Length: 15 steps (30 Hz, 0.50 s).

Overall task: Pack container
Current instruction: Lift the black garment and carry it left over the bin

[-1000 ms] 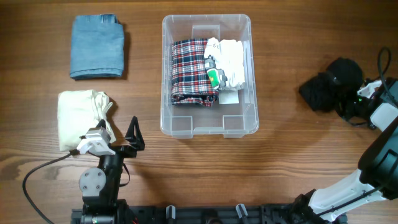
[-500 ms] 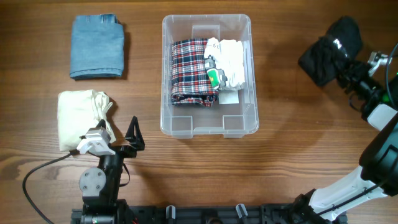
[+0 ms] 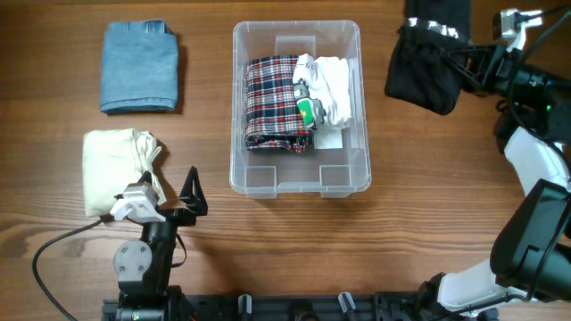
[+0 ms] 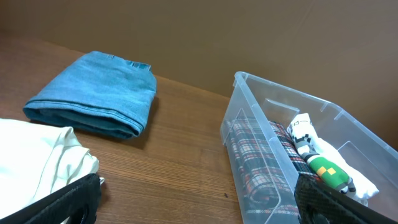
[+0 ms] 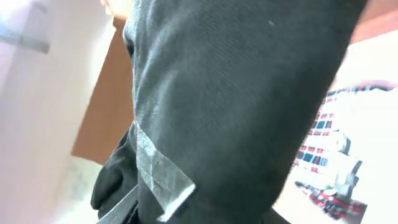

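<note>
Clamps a black garment [image 3: 426, 58] in the right hand [image 3: 468, 67], jaws closed on the cloth, hanging at 2 o'clock from the container [image 3: 299, 178]. Rests the left hand [image 3: 196, 190] at 7 o'clock, spread fully wide, empty. Stands mid-table, container holding plaid cloth [image 3: 272, 102] and white cloth [image 3: 332, 85]. At 10 o'clock, folded blue cloth [image 3: 139, 67]; at 8 o'clock, cream cloth [image 3: 116, 165].

Black-jointed arms [image 3: 143, 254] wear white shells [image 3: 533, 162], trailing black cables [image 3: 53, 242].
</note>
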Tool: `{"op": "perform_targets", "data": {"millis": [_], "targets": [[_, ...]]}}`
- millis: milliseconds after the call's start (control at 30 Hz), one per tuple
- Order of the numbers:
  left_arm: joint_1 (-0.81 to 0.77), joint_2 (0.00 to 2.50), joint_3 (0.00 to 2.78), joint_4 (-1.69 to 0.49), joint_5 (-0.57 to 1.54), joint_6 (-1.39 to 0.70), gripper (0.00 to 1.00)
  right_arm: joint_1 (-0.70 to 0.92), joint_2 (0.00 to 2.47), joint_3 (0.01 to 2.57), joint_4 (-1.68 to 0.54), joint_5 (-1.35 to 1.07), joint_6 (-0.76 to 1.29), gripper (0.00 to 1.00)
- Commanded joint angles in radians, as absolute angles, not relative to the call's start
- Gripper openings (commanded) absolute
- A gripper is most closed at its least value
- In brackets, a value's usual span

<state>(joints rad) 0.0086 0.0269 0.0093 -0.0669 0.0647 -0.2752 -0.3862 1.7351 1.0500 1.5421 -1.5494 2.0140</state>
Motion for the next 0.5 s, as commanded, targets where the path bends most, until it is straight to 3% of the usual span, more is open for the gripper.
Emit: {"op": "perform_targets", "data": {"millis": [0, 100, 300, 467], "targets": [[0.016, 0.025, 0.006, -0.073, 0.059, -0.270, 1.00, -0.405, 1.714, 1.103, 1.520, -1.591, 2.060, 0.35], [0.016, 0.025, 0.006, -0.073, 0.059, -0.270, 1.00, -0.407, 1.712, 1.188, 1.442, -1.577, 2.072, 0.31], [0.016, 0.025, 0.006, -0.073, 0.059, -0.270, 1.00, -0.407, 1.712, 1.454, 0.945, -1.294, 2.030, 0.28], [0.016, 0.025, 0.006, -0.073, 0.059, -0.270, 1.00, -0.402, 1.712, 1.608, 0.169, -1.004, 1.555, 0.25]]}}
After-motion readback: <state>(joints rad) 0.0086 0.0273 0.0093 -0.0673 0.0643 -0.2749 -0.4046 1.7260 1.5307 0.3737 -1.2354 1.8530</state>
